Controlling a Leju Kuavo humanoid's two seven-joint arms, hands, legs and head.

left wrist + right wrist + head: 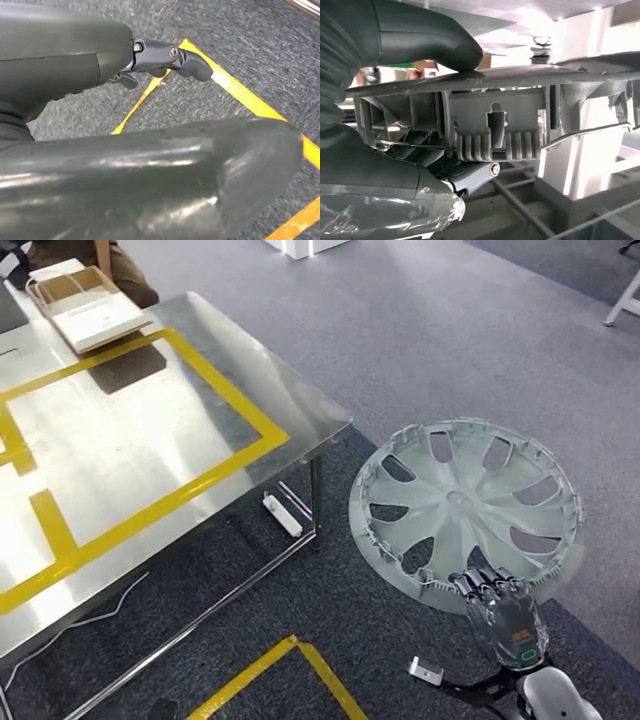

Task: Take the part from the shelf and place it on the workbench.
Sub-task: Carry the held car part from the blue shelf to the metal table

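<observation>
Right hand (504, 615) grips the near rim of the wheel cover (466, 508), thumb (429, 35) above, held clear of the steel workbench (302, 405). Left hand (166, 55) (over carpet): state indeterminate.

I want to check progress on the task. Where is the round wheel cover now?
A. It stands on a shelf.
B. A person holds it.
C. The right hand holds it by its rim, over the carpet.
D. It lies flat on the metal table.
C: the right hand grips the rim of the wheel cover, which hangs over the carpet beside the metal table.
</observation>
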